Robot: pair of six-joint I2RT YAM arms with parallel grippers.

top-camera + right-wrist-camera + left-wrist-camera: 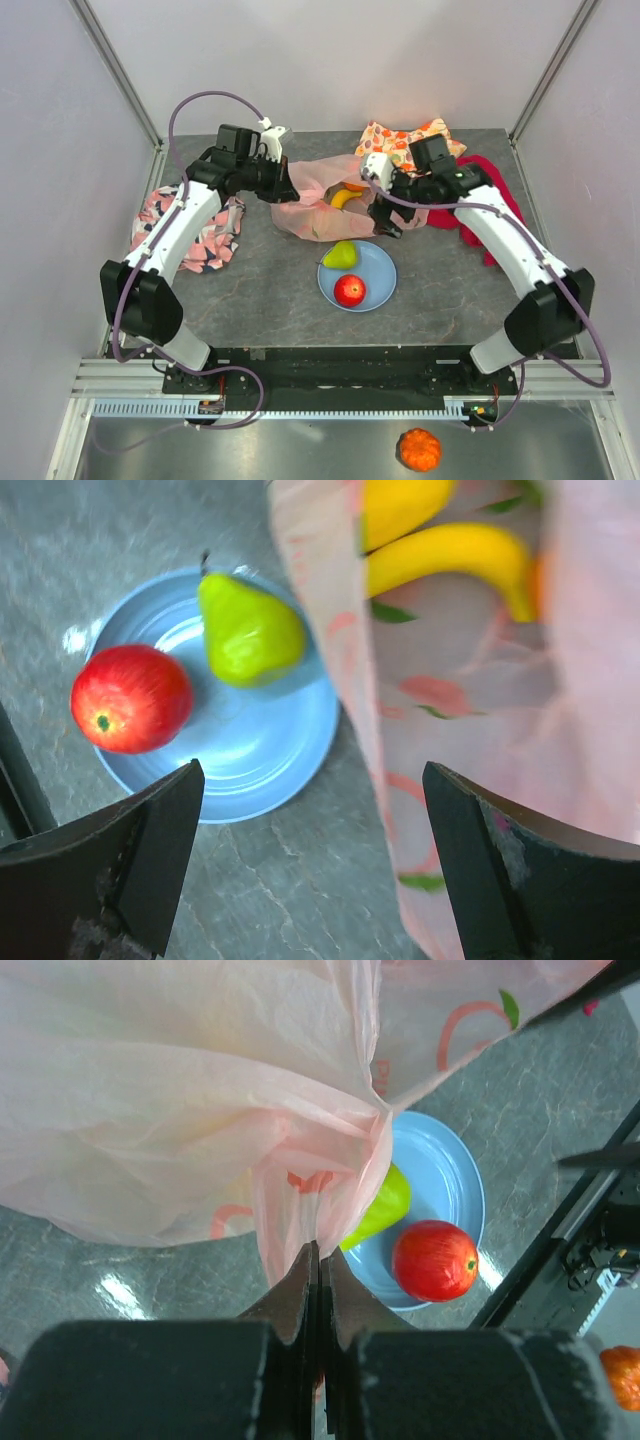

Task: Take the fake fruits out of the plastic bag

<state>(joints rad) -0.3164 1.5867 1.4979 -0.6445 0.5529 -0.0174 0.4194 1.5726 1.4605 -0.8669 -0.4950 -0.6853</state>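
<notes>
One red apple (349, 291), one green pear (341, 255), one yellow banana (345, 199), one pink bag (300, 212) and one blue plate (385, 275) are counted. Three cloths are counted: a pink cloth (215, 250), an orange cloth (400, 135), a red cloth (500, 180).

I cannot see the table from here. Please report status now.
Left gripper shut on thin pink plastic bag. Right gripper open, beside bag. Glossy green pear, red apple on round blue plate; yellow banana in bag. Nothing blocking.

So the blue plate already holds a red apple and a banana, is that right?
Not quite. Beside the red apple on the blue plate lies a green pear, not a banana; the banana is inside the pink plastic bag. The right wrist view shows it.
</notes>
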